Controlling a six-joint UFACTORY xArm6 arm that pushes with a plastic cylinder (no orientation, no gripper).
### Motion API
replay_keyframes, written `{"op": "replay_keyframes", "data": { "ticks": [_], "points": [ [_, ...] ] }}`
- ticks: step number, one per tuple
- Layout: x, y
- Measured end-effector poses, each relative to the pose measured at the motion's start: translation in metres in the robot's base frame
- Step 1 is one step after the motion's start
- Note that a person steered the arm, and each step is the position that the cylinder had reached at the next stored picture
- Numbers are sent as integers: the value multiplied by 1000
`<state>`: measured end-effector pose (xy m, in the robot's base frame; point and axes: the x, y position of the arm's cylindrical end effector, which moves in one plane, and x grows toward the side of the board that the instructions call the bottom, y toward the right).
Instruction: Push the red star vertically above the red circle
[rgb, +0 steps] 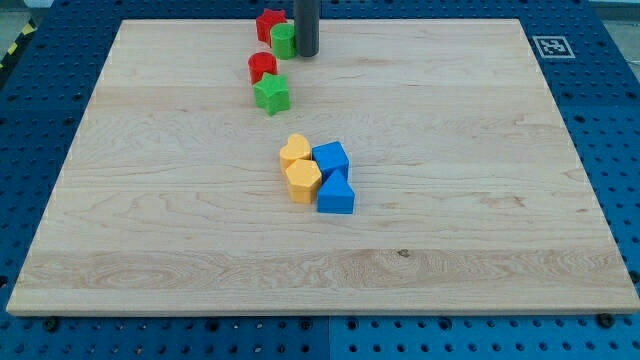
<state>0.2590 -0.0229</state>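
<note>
Nearest the camera lies the bare front edge of a wooden board (320, 290), resting on a blue pegboard table (40, 170). Near the frame's centre four blocks cluster, touching: a yellow heart (294, 150), a yellow hexagon (302, 181), a blue cube (330, 158) and a blue triangular block (336, 193). At the upper middle, my tip (307, 54) stands just right of a green round block (284, 41), touching or nearly so; being a plain rod, it grips nothing. The red star (268, 24) sits just upper left of that green block. Below them sit the red circle (262, 67) and a green star (272, 95). Two red, two green, two yellow, two blue. A black-and-white square marker (552, 46) lies on the table just right of the board's upper right corner; no readable writing.
</note>
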Motion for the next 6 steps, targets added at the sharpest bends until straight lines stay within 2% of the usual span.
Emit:
{"op": "replay_keyframes", "data": {
  "ticks": [1, 2, 3, 5, 6],
  "points": [
    [0, 13],
    [-46, 16],
    [-65, -2],
    [-68, -109],
    [-66, -118]
  ]
}}
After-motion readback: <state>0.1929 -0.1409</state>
